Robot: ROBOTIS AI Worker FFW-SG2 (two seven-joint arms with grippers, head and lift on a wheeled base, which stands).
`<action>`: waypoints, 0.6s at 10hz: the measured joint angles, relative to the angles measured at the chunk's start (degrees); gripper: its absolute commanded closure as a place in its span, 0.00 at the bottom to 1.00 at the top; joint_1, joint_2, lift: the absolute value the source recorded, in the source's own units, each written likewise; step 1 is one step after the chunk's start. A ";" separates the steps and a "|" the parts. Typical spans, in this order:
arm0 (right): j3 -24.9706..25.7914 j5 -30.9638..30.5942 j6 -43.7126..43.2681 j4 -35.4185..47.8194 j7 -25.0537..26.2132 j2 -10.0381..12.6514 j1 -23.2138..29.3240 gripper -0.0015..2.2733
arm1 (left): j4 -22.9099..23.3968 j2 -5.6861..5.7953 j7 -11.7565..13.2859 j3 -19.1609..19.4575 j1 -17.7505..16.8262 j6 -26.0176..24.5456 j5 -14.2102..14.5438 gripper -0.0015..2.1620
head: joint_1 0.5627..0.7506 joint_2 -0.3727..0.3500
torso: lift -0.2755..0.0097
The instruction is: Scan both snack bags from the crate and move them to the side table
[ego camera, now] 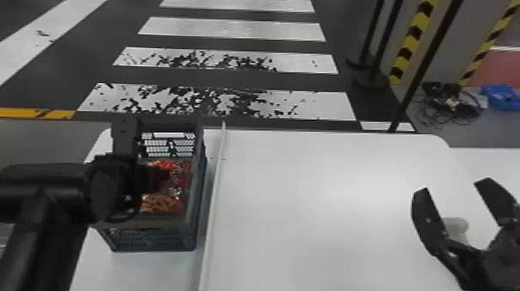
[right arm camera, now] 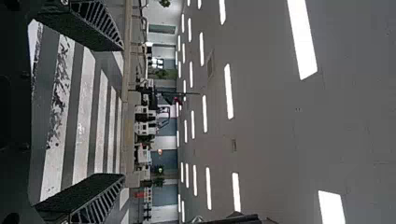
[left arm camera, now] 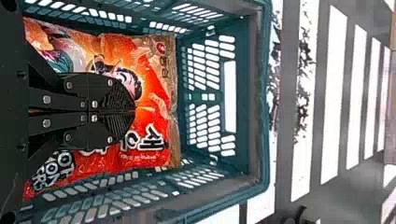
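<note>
Right beneath the left gripper's (ego camera: 164,176) fingers (left arm camera: 116,88), drawn narrowly together, a red snack bag (left arm camera: 154,112) lies in the crate (left arm camera: 265,93).

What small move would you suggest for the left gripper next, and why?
I would probably lift the left gripper a little to check for a hold: its fingers look closed together over the snack bag inside the crate, with no fold of it visible between them.

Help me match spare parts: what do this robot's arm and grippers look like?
The left arm is black, with smooth, rounded sections. The left gripper is black too, its flat fingers round-tipped, with fine ridges and silvery screws. The right gripper has black, tapering fingers, ribbed along their sides.
</note>
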State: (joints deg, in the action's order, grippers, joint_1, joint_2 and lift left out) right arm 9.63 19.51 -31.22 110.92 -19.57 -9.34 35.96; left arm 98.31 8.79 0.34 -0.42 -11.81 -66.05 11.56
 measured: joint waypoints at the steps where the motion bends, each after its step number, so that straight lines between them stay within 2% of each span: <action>1: 0.02 0.00 -0.43 0.16 0.01 0.04 0.21 0.01 | 1.24 0.00 -0.01 -0.07 0.33 -0.42 0.24 0.94 | 0.70 0.45 | 0.63; 3: 0.12 0.00 -0.95 0.27 0.02 0.03 0.47 0.01 | 4.63 0.11 -0.57 -0.02 1.19 -0.87 0.70 0.95 | 0.70 0.45 | 0.63; 6: 0.13 0.00 -0.91 0.27 0.05 -0.10 0.25 0.01 | 13.27 0.45 -1.72 -0.12 2.75 -3.54 1.35 0.95 | 0.70 0.44 | 0.63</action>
State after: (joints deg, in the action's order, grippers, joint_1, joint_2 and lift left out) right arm 9.76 19.51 -32.13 111.20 -19.52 -9.44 36.21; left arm 111.58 9.24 -1.38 -0.54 -9.06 -69.59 12.91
